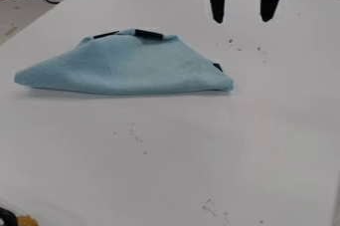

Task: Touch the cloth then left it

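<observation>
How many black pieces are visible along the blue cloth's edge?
3: a black piece at top left of the cloth, another at its top middle, a third on its right slope. Some may be hidden underneath.

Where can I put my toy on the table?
The biggest bare bit of table is below the cloth in the picture. More is right of the cloth, below the gripper. It's crowded bottom left, by the black and yellow thing.
</observation>
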`<state>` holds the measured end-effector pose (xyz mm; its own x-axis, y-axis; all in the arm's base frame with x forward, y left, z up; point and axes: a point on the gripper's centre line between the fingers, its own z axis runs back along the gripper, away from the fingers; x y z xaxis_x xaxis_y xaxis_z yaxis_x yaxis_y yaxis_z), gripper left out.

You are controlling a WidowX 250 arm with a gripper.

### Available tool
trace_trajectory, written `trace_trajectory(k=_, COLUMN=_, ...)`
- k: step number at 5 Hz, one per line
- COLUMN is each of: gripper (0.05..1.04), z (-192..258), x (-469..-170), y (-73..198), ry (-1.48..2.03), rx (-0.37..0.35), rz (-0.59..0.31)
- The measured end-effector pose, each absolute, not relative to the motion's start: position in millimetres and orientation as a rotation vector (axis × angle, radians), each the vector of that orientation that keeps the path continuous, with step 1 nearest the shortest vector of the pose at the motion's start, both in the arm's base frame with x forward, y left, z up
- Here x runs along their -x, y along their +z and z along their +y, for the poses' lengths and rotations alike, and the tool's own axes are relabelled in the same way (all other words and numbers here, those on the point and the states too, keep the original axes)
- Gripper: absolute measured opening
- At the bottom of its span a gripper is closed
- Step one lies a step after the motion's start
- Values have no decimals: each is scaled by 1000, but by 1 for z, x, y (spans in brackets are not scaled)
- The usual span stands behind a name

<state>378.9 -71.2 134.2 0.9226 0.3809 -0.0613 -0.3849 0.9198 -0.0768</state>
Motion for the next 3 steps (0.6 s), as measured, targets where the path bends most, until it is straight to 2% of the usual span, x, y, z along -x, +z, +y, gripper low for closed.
trace_trajectory(k=1, gripper=1001, z=-67, x=-372, y=117, ry=419, rx=93, rz=76)
trace_trajectory(k=3, gripper=1001, z=-90, x=-323, y=124, ry=459, rx=118, rz=32)
